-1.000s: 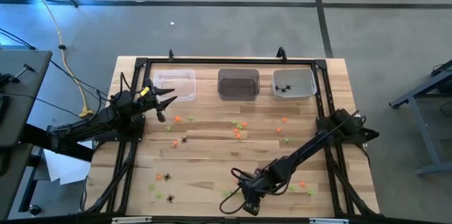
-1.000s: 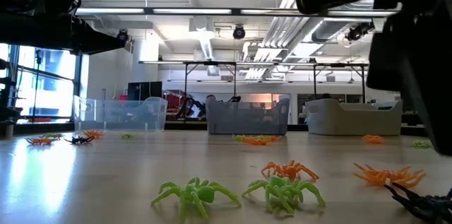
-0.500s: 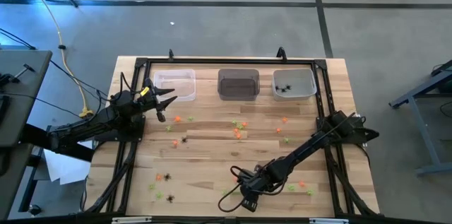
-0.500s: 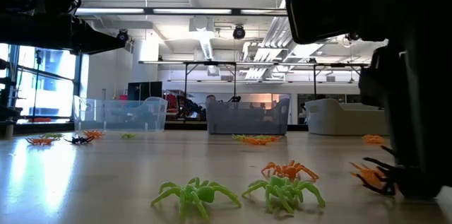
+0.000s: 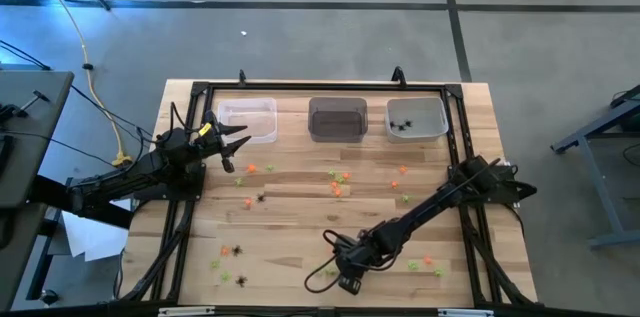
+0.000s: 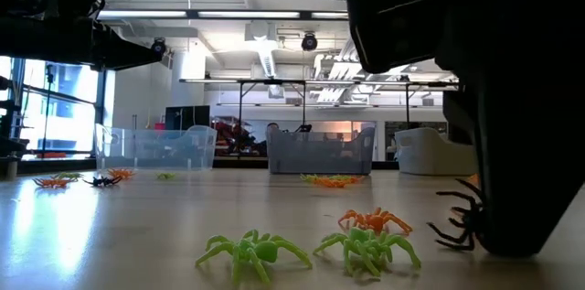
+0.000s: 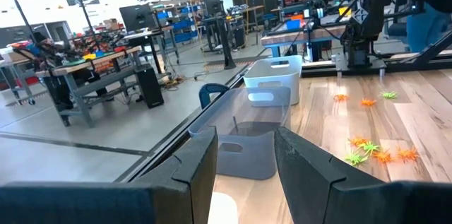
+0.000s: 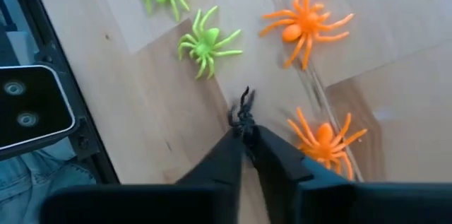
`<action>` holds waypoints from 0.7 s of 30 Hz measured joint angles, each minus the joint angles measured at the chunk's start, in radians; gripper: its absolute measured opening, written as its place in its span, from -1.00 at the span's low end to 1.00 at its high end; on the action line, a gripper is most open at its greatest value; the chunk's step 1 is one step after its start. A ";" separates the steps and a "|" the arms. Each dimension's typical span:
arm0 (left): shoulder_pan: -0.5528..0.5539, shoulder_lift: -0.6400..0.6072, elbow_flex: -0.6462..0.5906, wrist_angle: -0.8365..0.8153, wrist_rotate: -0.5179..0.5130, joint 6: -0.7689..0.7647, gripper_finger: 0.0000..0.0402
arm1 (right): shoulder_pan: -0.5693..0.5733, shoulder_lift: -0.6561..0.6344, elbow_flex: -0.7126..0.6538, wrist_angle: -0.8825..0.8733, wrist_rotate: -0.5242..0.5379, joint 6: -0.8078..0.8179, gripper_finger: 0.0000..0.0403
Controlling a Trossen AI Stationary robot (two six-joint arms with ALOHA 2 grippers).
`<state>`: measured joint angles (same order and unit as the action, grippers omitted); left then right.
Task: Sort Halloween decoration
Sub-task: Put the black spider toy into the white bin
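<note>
Now the right pincer (image 8: pixel 246 138) pinches a black spider (image 8: pixel 243 114) near the front edge of the table (image 5: pixel 300 212).

Down low, its fingers are pressed together on the spider (1 small black one), just above the wood. 2 green spiders (image 8: pixel 205 42) and 2 orange spiders (image 8: pixel 304 21) lie close by. More little spiders lie all over the table, and a few black ones sit in the right bin (image 5: pixel 416 118). The left pincer (image 5: pixel 238 141) waits by the left bin (image 5: pixel 247 120), fingers spread.

Two dark, slender jointed arms; left gripper (image 5: pixel 234 143) with yellow marking at its wrist; black cable looping beside right gripper (image 5: pixel 348 259).
</note>
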<state>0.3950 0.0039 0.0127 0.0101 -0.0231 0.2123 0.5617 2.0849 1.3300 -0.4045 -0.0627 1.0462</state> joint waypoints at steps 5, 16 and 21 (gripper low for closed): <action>0.000 0.000 0.000 0.000 0.000 0.000 -0.35 | 0.000 0.000 0.000 0.002 -0.017 -0.007 -0.93; 0.000 0.000 0.000 0.000 0.000 0.000 -0.35 | 0.000 -0.077 -0.009 -0.025 -0.044 -0.012 -0.99; 0.000 0.000 0.000 0.000 0.000 0.000 -0.35 | -0.005 -0.137 -0.007 -0.132 -0.025 -0.015 -0.99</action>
<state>0.3950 0.0040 0.0128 0.0099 -0.0233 0.2123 0.5571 1.9482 1.3231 -0.5363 -0.0879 1.0313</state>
